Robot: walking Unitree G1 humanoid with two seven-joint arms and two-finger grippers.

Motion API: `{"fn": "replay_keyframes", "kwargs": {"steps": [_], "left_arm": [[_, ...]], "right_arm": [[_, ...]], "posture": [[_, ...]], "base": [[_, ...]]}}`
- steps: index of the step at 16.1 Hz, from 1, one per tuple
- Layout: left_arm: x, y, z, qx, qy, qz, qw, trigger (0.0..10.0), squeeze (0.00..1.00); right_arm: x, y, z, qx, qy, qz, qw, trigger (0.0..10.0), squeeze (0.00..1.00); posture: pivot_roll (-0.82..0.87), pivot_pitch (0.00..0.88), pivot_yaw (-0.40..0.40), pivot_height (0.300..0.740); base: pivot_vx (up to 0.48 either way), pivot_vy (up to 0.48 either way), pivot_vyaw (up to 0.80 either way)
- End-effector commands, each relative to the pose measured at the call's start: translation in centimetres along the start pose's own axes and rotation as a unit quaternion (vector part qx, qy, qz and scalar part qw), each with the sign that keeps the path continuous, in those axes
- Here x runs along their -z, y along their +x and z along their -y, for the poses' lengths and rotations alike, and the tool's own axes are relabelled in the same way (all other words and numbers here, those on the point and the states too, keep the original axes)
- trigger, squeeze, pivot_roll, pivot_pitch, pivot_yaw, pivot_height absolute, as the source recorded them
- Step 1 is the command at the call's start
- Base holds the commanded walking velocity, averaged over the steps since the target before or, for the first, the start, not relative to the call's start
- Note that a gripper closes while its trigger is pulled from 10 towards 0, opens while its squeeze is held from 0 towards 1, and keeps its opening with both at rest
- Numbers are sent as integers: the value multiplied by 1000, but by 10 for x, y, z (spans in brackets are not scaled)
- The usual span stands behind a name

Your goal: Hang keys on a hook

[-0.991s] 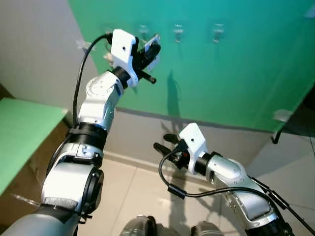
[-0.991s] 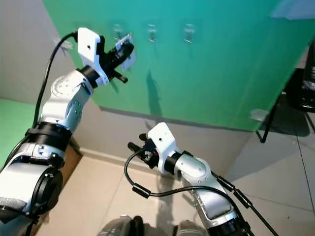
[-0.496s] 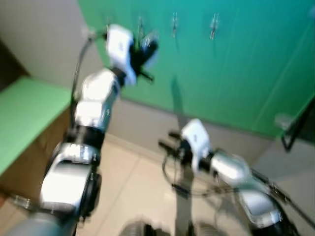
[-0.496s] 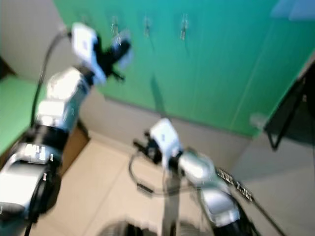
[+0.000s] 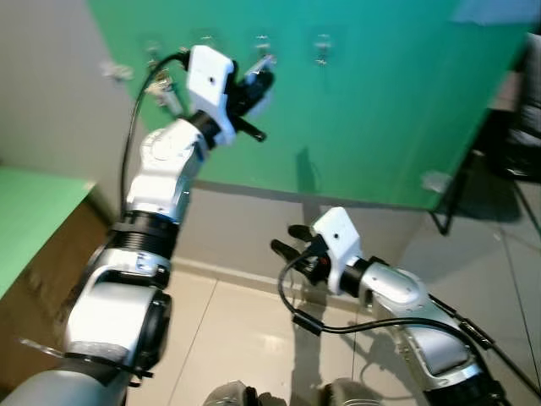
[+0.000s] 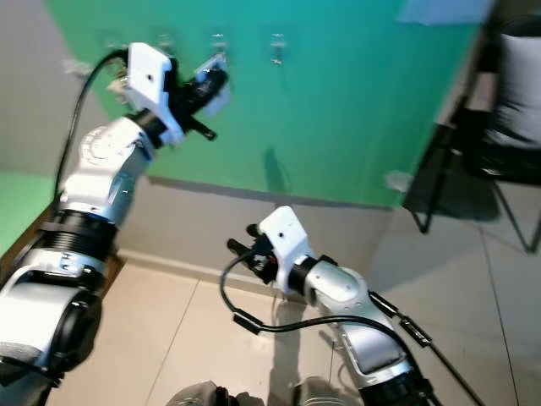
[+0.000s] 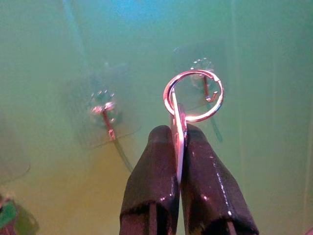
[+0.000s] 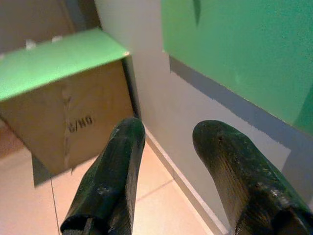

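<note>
Big green wall panel (image 5: 397,110) takes up most of the scene, with a green-topped cardboard box (image 8: 63,98) low by the floor. Left gripper (image 7: 178,147) is raised up at the wall, jaws clamped tight on the flat silver key with its round metal ring (image 7: 193,95), ring just in front of a small clear hook (image 7: 205,85). Right gripper (image 8: 166,171) hangs low, jaws wide apart, holding nothing.

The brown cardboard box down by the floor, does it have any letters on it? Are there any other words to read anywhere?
"C/NO": that is my best reading of the dark, smudgy print on the side of the brown cardboard box; the first letter is unclear.
Green wall panel, small clear wall hooks and thin silver key with a ring: no words.
</note>
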State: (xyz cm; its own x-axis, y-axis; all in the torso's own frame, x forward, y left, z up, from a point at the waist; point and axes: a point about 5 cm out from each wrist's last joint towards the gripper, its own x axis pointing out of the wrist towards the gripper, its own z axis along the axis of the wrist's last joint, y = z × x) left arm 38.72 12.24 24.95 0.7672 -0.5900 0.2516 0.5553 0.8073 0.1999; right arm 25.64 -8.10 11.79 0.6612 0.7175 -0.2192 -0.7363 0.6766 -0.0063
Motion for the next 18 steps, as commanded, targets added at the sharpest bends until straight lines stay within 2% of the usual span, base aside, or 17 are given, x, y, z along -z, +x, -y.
{"fn": "replay_keyframes", "kwargs": {"steps": [1,3,4,6,9,10,12,13,15,18], "left_arm": [[0,1,-2,-5,10,-5,1000,0,0],[3,-1,-7,-19,4,-12,1000,0,0],[6,-4,-14,-33,2,-17,999,0,0],[5,-5,-17,-39,3,-16,999,0,0],[2,-4,-15,-38,8,-2,999,0,0],[-12,-5,-11,-36,43,40,998,0,0],[-26,-10,0,-26,51,81,995,0,0],[-25,-16,7,-17,44,84,995,0,0],[-19,-23,11,-11,37,72,997,0,0],[-14,-31,0,-36,30,59,997,0,0]], "right_arm": [[-3,-1,-1,-4,-2,6,1000,10000,0],[-2,-1,-1,-3,-2,4,1000,10000,0],[-2,-2,-1,-3,-4,5,1000,10000,0],[-1,-3,-1,-4,-6,7,1000,10000,0],[-3,-3,-1,-6,-9,22,1000,10000,0],[-17,-6,4,25,-17,85,996,10000,0],[-27,-11,13,72,-27,128,989,10000,0],[-28,-13,17,87,-24,132,987,10000,0],[-24,-13,17,81,-22,124,989,10000,0],[-18,-10,10,58,-18,120,991,10000,0]], "posture": [[-188,75,117,720],[-188,76,117,720],[-189,77,114,720],[-190,73,113,720],[-191,66,114,720],[-193,64,117,720],[-203,57,123,720],[-205,56,124,720],[-206,52,127,720],[-194,44,120,720]], "base": [[0,0,-756],[0,0,-756],[0,0,0],[0,0,0],[200,234,0],[289,0,0],[0,0,0],[0,0,0],[0,0,0],[0,0,0]]}}
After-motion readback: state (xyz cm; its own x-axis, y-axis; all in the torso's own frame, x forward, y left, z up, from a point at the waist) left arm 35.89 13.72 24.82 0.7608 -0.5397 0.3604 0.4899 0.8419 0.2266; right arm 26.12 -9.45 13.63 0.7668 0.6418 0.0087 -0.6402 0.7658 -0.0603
